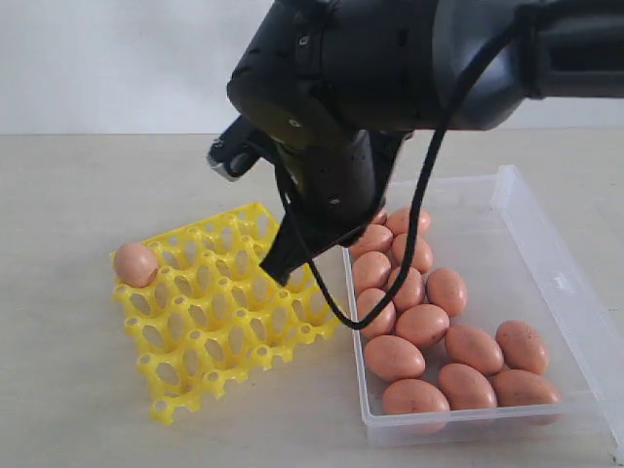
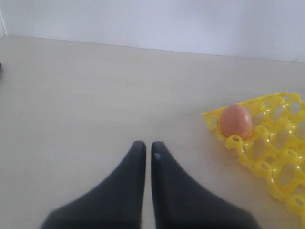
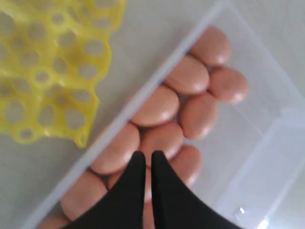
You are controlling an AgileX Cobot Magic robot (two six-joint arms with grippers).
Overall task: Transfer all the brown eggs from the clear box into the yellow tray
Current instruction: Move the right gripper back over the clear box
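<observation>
Yellow tray point(image 1: 224, 302): left of clear box point(image 1: 546, 249), edges almost touching; one egg point(image 1: 136, 264) in far-left corner cell. Brown eggs point(image 1: 424, 325): packed along box's left and near walls, far-right floor open. Right gripper point(image 3: 144, 157): pinched empty above them. Left gripper point(image 2: 144, 147): pinched empty over table point(image 2: 71, 95).

Setting: most likely a robotics lab or test bench, though the narrow view leaves the wider room unconfirmed. A plain pale surface point(image 1: 68, 195) carries the yellow tray point(image 1: 210, 322). Beyond the tray, the surface meets a plain white wall point(image 1: 117, 58). Above the tray hangs a black robot arm point(image 1: 390, 58) trailing a loose black cable point(image 1: 426, 175).
</observation>
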